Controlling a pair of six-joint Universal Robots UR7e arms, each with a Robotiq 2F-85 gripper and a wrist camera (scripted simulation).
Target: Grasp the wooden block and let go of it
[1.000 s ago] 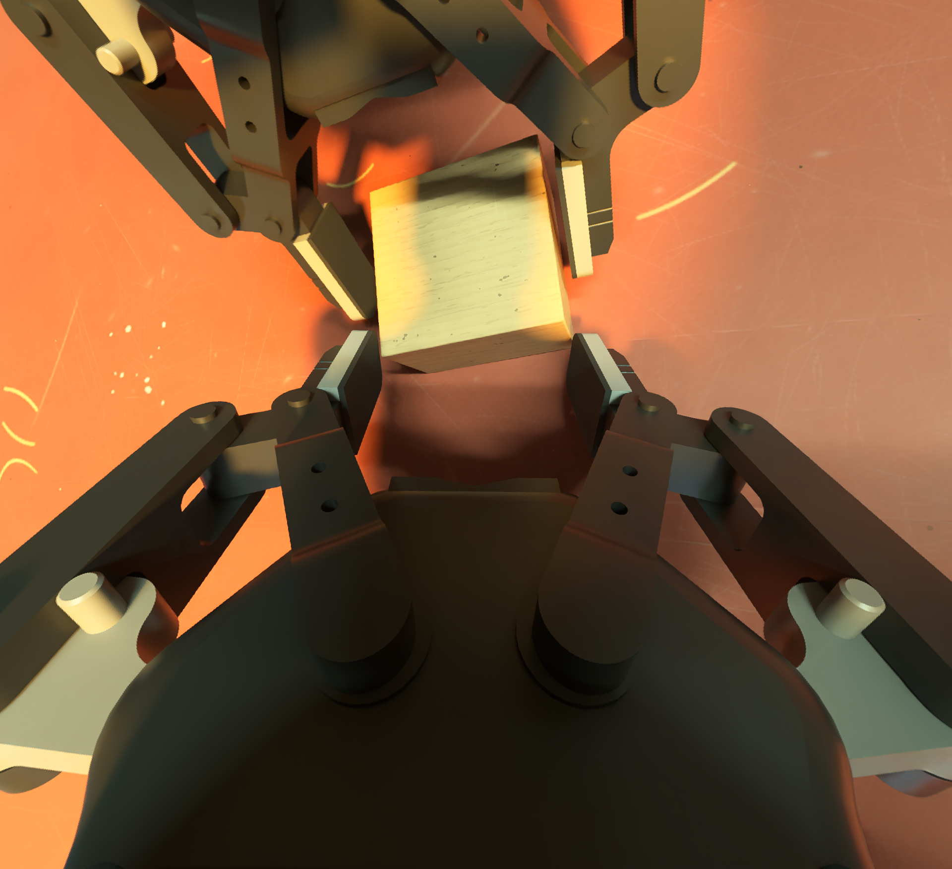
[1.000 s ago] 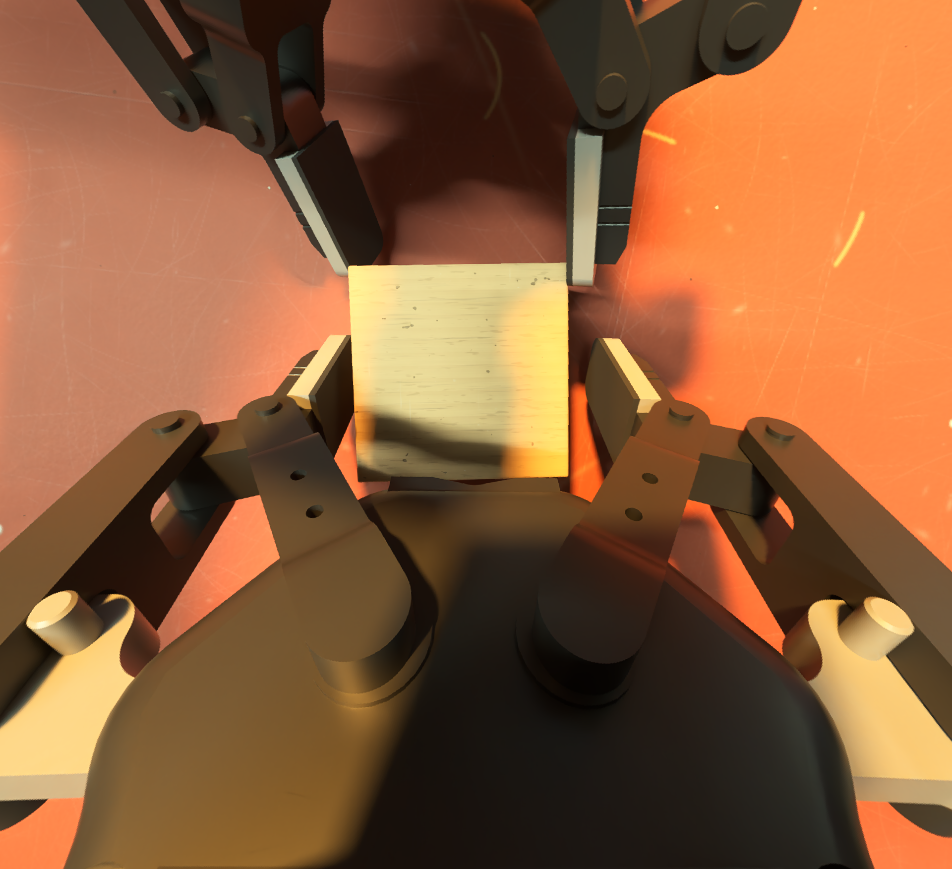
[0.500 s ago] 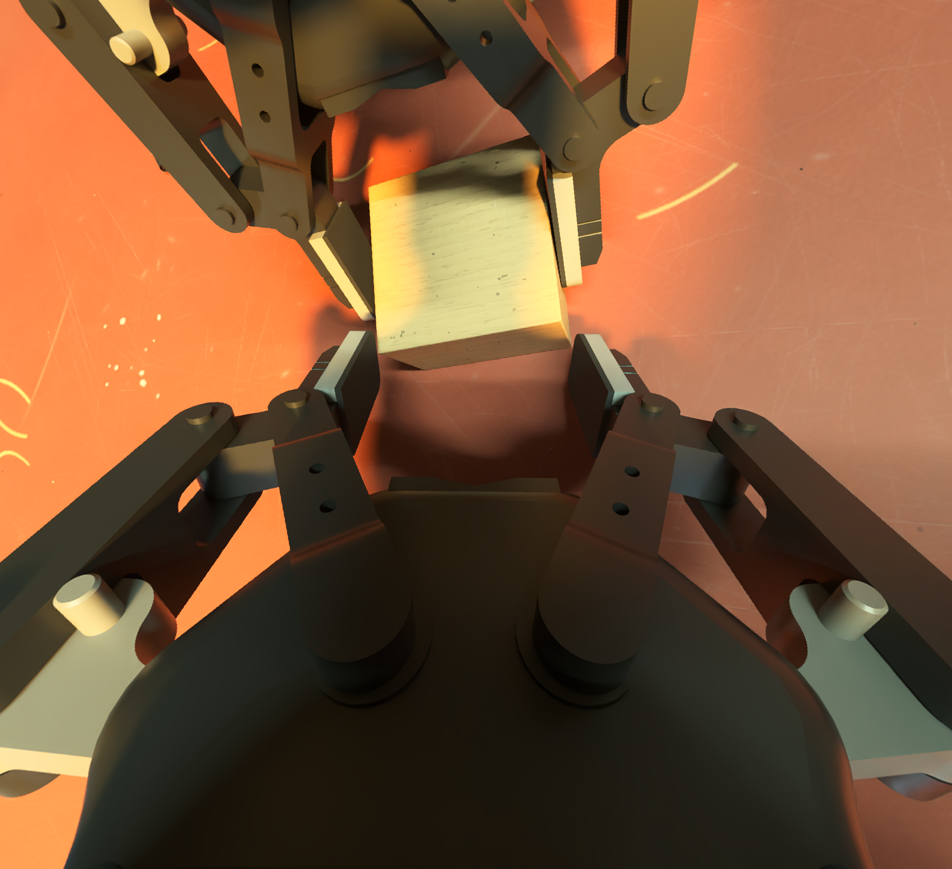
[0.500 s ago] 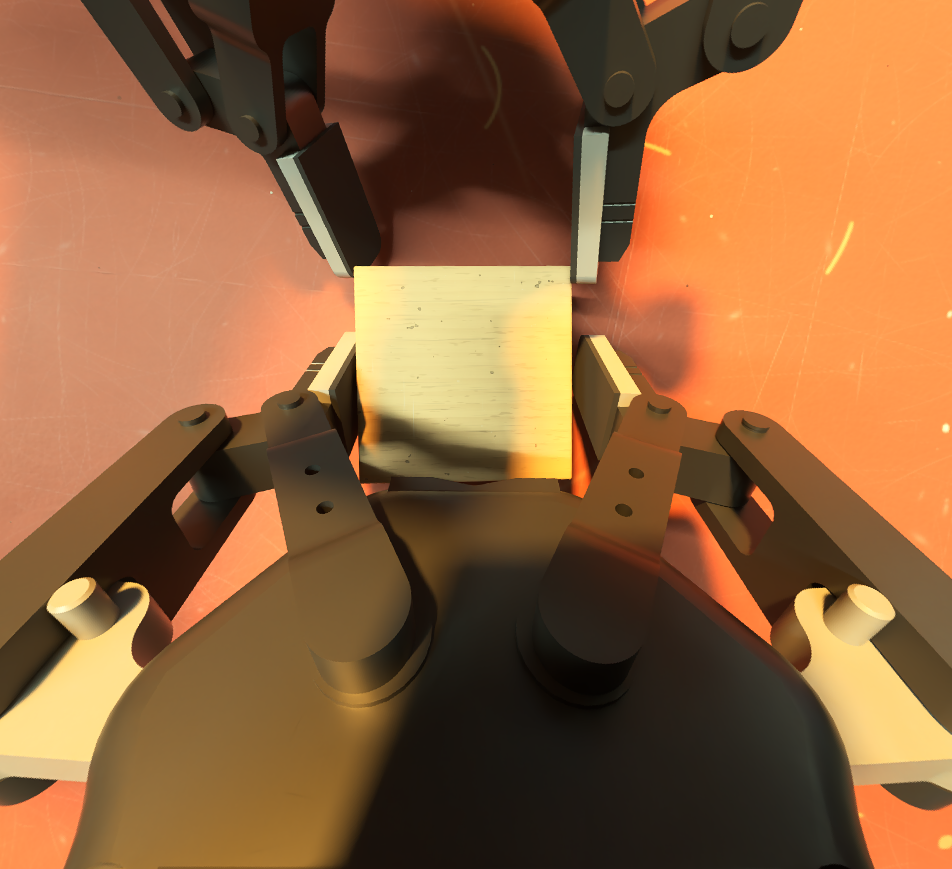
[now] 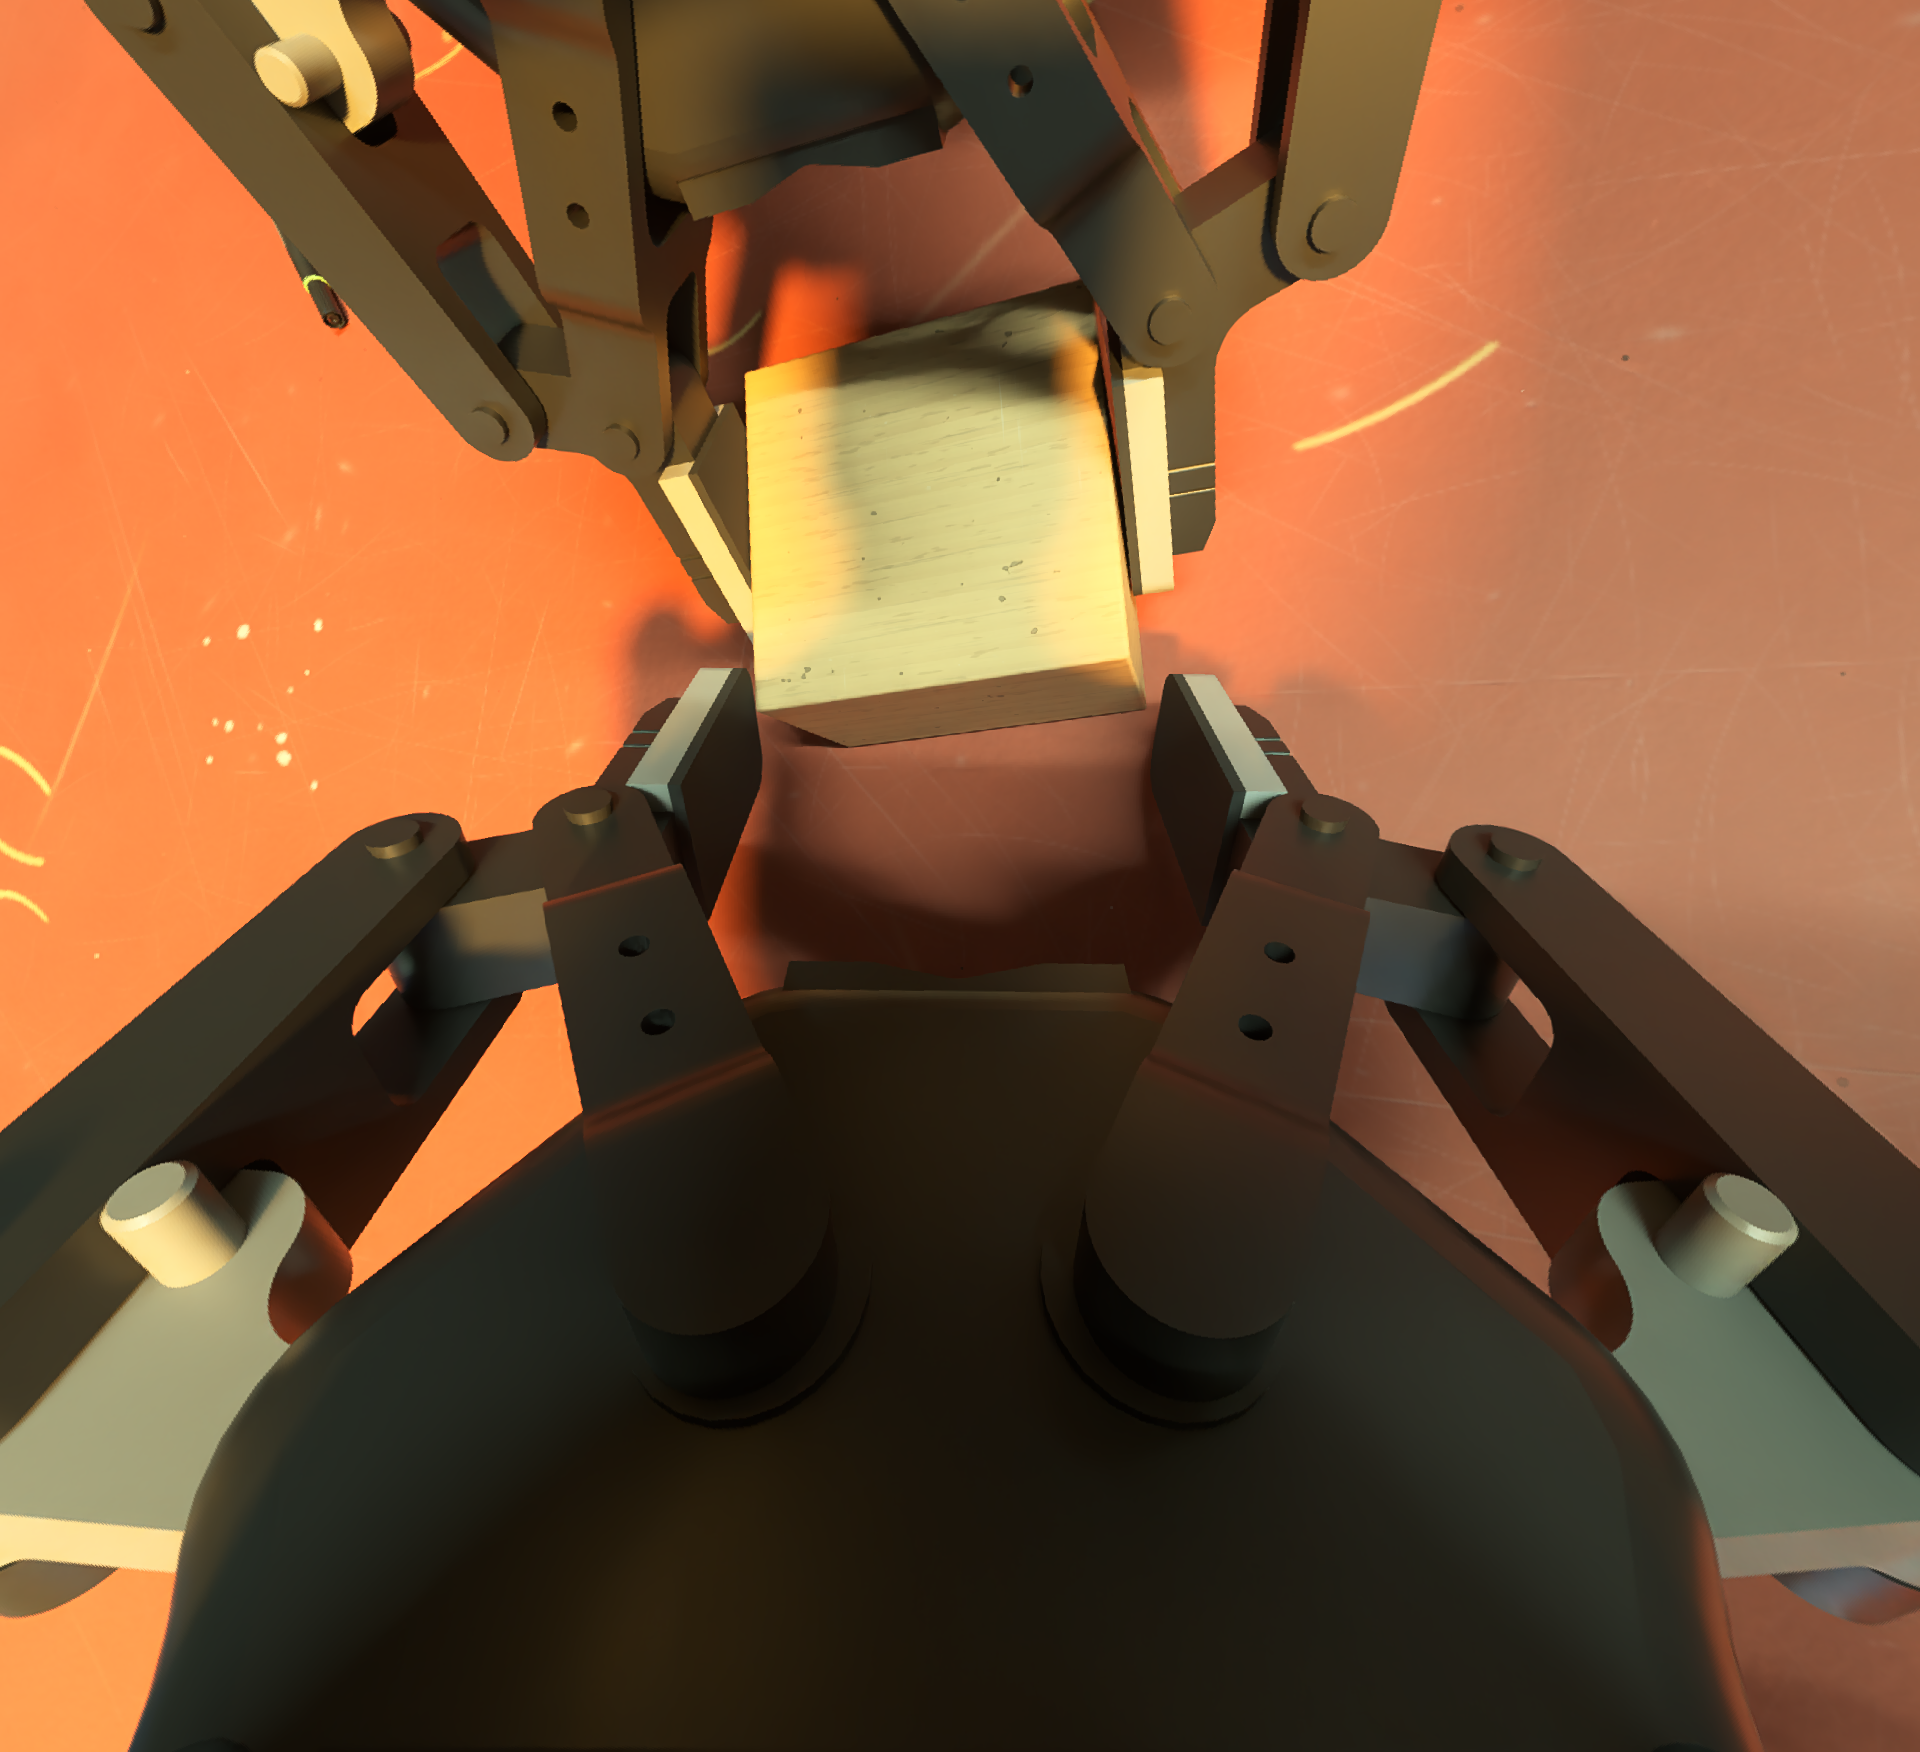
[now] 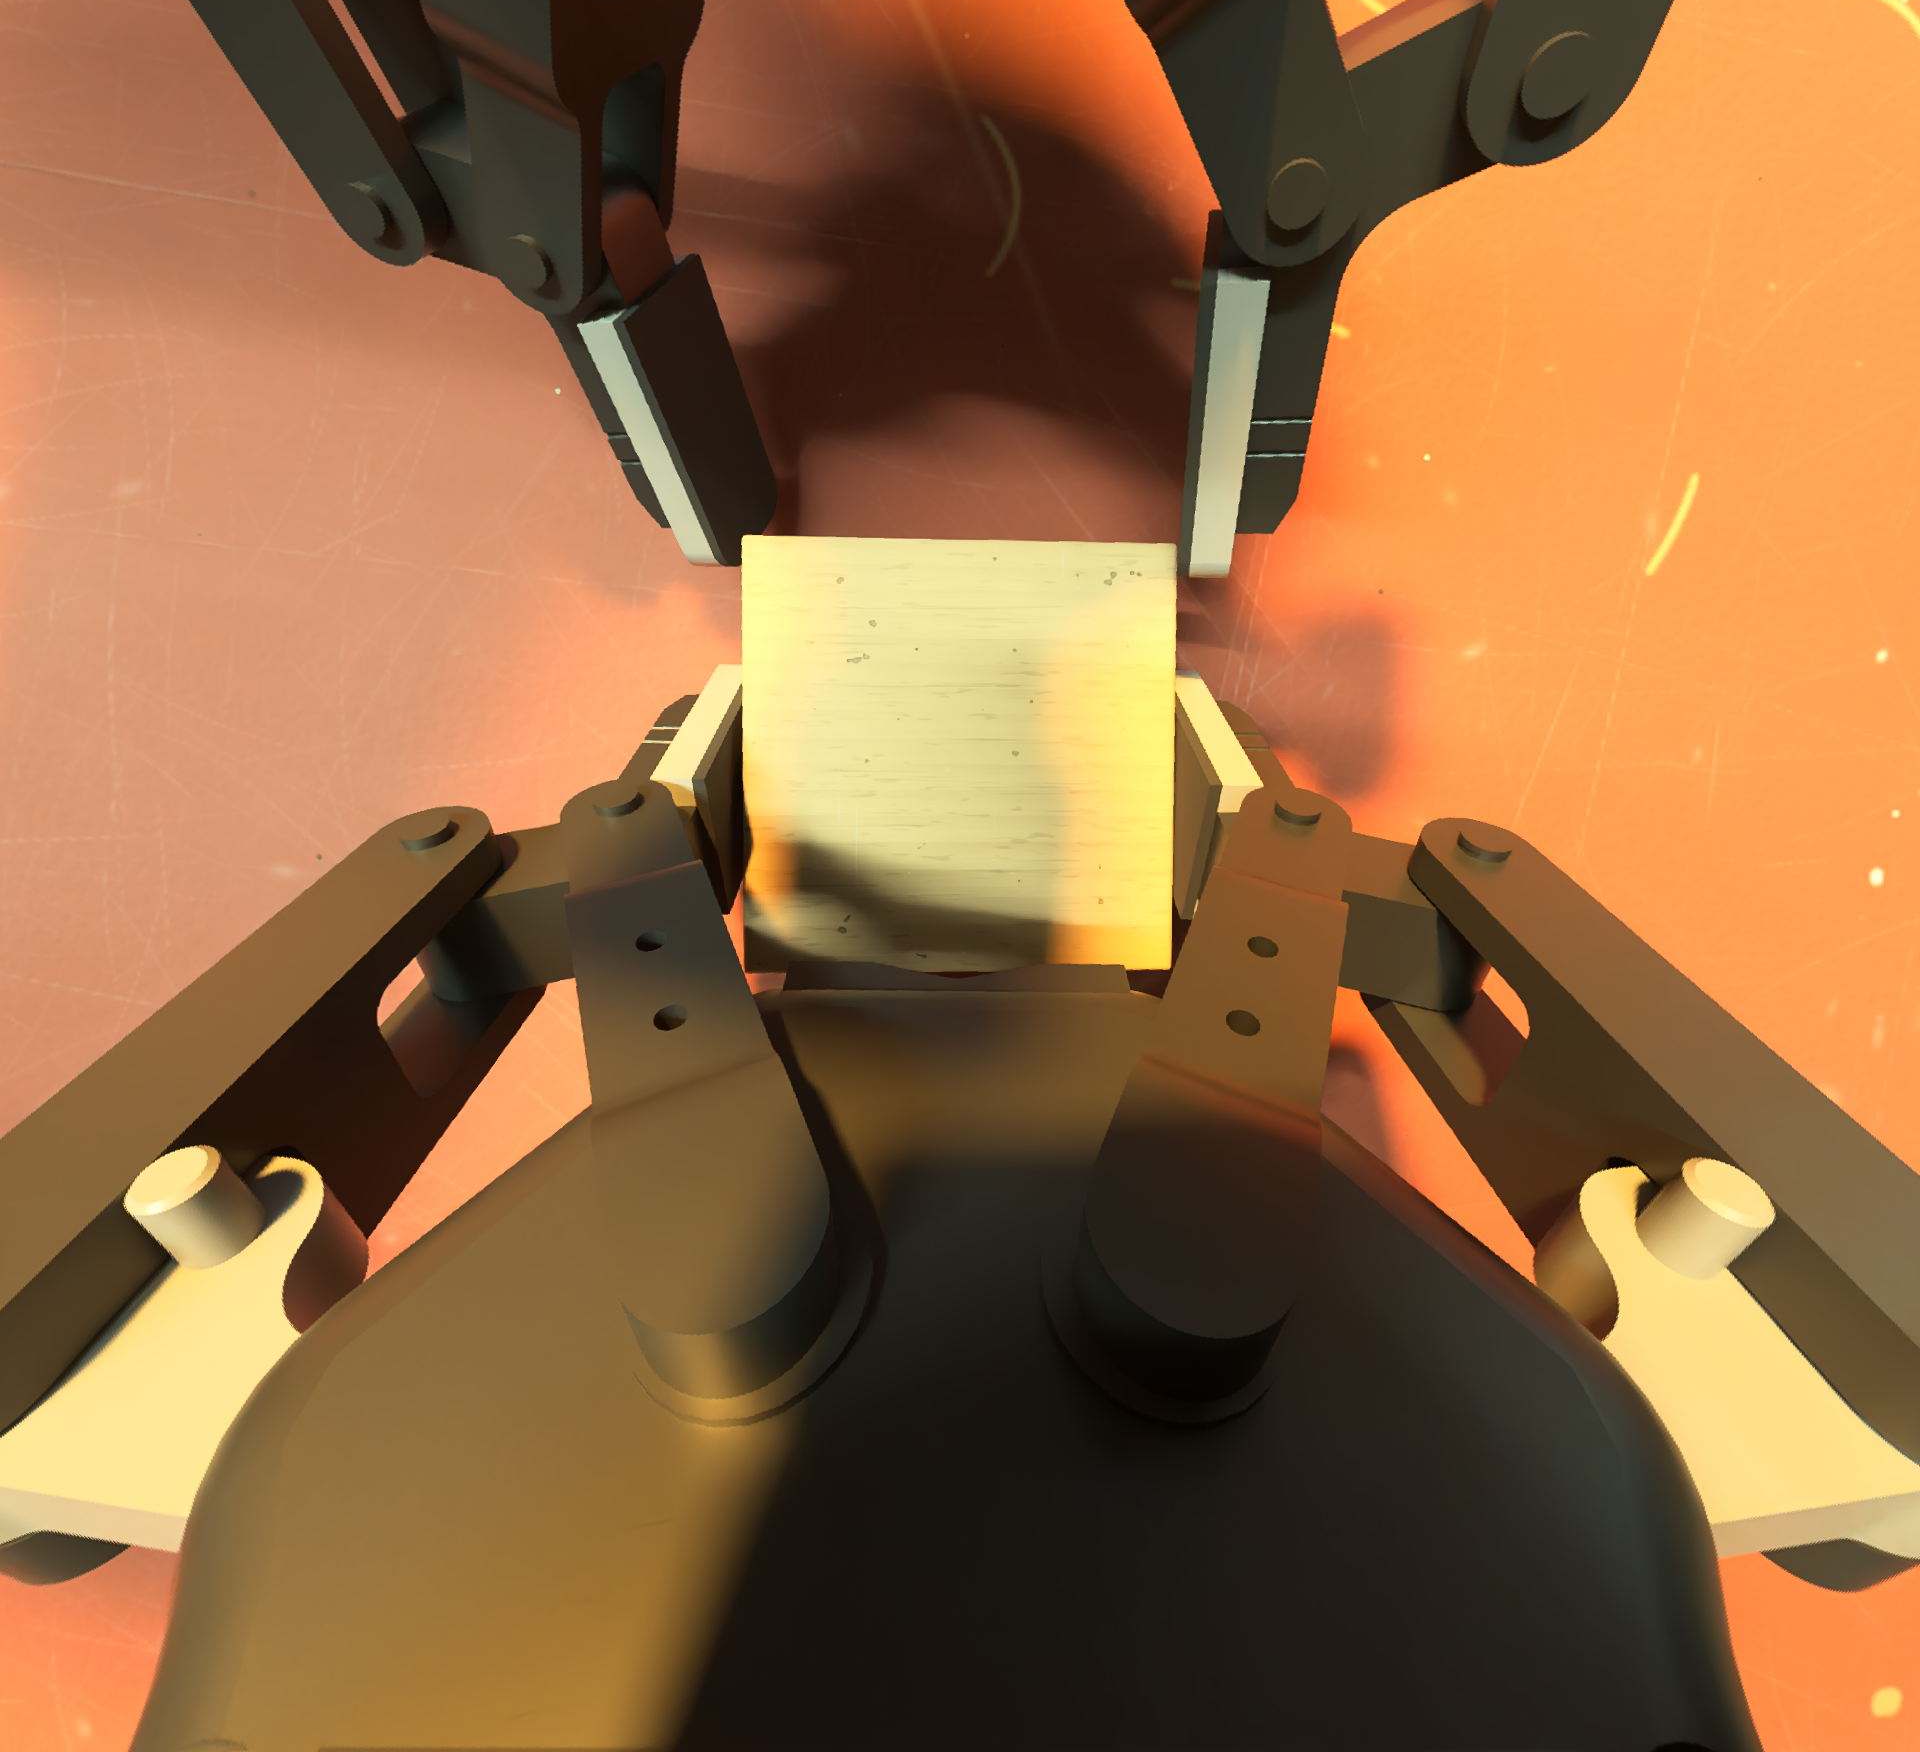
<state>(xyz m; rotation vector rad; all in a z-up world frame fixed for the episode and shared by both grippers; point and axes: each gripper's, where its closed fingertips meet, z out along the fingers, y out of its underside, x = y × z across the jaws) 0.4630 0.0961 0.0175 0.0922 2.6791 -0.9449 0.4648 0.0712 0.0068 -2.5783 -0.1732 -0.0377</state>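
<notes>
A pale wooden block (image 6: 956,663) sits low over the orange surface, between both grippers. My right gripper (image 6: 958,741) is shut on it, and its pads (image 6: 698,746) press the block's left and right sides. In the left wrist view the same grip shows from the other side, with the right gripper (image 5: 925,507) clamping the block (image 5: 935,559). My left gripper (image 5: 956,715) is open and empty. Its fingertips (image 5: 707,736) reach just past the block's near edge, one on either side, without touching it. It also shows in the right wrist view (image 6: 961,549), beyond the block.
A scratched orange tabletop (image 5: 1558,663) fills the background in both views (image 6: 260,559). The two grippers face each other closely over the block, their linkages spreading to both sides.
The right gripper's fingers have closed inward from a small gap until they touch the block's sides. The left gripper has opened slightly wider.
</notes>
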